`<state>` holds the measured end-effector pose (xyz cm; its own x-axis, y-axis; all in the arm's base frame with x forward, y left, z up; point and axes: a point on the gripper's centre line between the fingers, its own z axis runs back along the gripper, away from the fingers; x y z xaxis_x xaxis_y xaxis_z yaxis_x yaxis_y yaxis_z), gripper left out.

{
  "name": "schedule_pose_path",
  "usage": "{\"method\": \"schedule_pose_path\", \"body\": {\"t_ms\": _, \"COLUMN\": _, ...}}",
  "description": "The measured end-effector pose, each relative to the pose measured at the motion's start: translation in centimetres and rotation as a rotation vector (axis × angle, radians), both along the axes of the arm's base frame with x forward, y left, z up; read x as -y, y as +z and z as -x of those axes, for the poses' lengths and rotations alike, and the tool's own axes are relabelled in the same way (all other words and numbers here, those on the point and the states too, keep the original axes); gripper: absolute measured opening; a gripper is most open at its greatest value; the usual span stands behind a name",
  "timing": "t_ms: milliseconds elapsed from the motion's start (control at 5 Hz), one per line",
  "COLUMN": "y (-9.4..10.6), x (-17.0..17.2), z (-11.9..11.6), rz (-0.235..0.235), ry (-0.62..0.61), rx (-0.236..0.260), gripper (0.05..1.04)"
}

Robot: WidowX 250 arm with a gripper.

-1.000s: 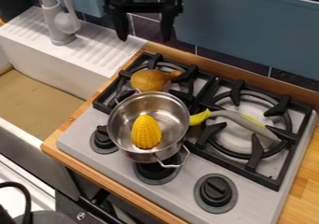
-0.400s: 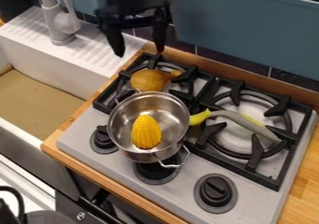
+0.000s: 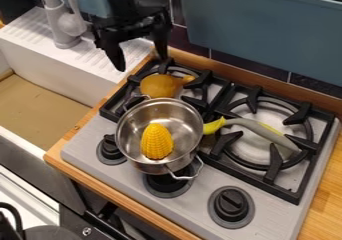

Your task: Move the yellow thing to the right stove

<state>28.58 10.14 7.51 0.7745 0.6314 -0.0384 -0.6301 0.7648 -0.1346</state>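
My gripper (image 3: 143, 64) hangs open above the back left corner of the stove, its fingers spread with nothing between them. The yellow corn (image 3: 157, 141) lies in a steel pot (image 3: 177, 115), below and in front of the gripper. That pot stands over the front of the left burner. On the back of the left burner sits a brownish-yellow pear-shaped thing (image 3: 159, 86), just under the gripper. The right burner (image 3: 267, 115) has a grey-handled thing (image 3: 257, 129) with a yellow end lying across it, that end beside the pot's rim.
A white sink (image 3: 100, 76) with a grey faucet (image 3: 65, 26) is at the left. Black knobs (image 3: 232, 204) line the stove's front. Behind the stove are a wooden edge and a blue-grey panel (image 3: 267, 39).
The gripper has come down and somewhat to the left, closer to the back left of the stove. The corn, pot and other things have kept their places.
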Motion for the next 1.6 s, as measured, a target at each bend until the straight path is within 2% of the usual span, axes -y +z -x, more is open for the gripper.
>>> {"method": "schedule_pose_path", "body": {"t_ms": 200, "y": -0.9, "x": 0.4, "z": 0.3, "rz": 0.017, "ry": 0.003, "rx": -0.021, "gripper": 0.999}}
{"method": "schedule_pose_path", "body": {"t_ms": 400, "y": -1.7, "x": 0.8, "z": 0.4, "rz": 0.051, "ry": 0.048, "rx": -0.081, "gripper": 0.999}}
{"method": "schedule_pose_path", "body": {"t_ms": 600, "y": -2.1, "x": 1.2, "z": 0.2, "rz": 0.075, "ry": 0.086, "rx": -0.058, "gripper": 0.999}}
{"method": "schedule_pose_path", "body": {"t_ms": 800, "y": -3.3, "x": 2.0, "z": 0.7, "rz": 0.11, "ry": 0.128, "rx": -0.04, "gripper": 0.999}}
{"method": "schedule_pose_path", "body": {"t_ms": 1000, "y": -3.3, "x": 2.4, "z": 0.8, "rz": 0.11, "ry": 0.16, "rx": -0.028, "gripper": 0.998}}
{"method": "schedule_pose_path", "body": {"t_ms": 1400, "y": -4.0, "x": 3.2, "z": 1.7, "rz": 0.075, "ry": 0.161, "rx": -0.033, "gripper": 0.998}}
{"method": "schedule_pose_path", "body": {"t_ms": 1600, "y": -4.2, "x": 3.5, "z": 1.6, "rz": 0.063, "ry": 0.183, "rx": -0.032, "gripper": 0.952}}
